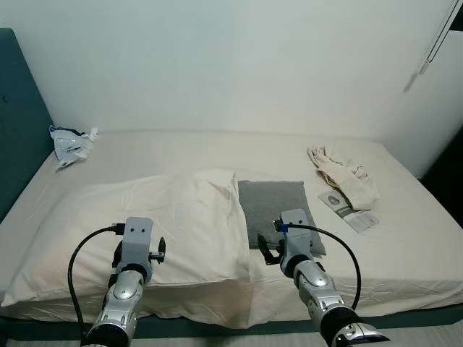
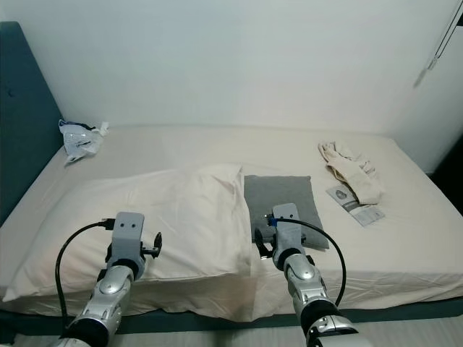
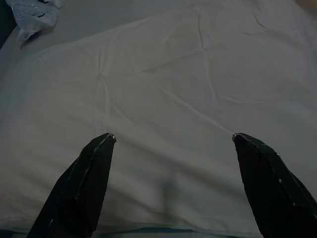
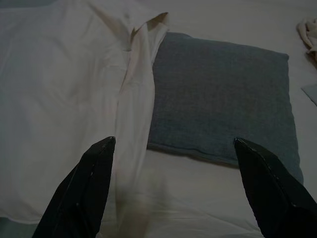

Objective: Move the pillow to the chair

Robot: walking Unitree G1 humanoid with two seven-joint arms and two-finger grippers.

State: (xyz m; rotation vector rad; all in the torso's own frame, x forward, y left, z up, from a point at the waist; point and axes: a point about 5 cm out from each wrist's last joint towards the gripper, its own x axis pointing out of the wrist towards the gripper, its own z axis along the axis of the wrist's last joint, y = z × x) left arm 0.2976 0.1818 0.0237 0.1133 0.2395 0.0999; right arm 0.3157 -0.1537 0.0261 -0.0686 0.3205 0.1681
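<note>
Both hands wide open, holding nothing: left hand (image 3: 171, 141) over white pillow (image 1: 145, 224), right hand (image 4: 173, 144) nr grey pillow (image 4: 223, 99).

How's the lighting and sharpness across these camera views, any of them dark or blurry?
Left eye view and right eye view: bright, even, sharp; the white pillow and grey cushion read clearly. Left wrist view: dim and grey, pillow creases soft, open left gripper in silhouette. Right wrist view: equally dim, right gripper open, fingers dark.

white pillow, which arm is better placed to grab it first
Left. The left gripper is open right above the white pillow, while the right gripper, also open, points at the gray cushion beside the pillow's edge.
</note>
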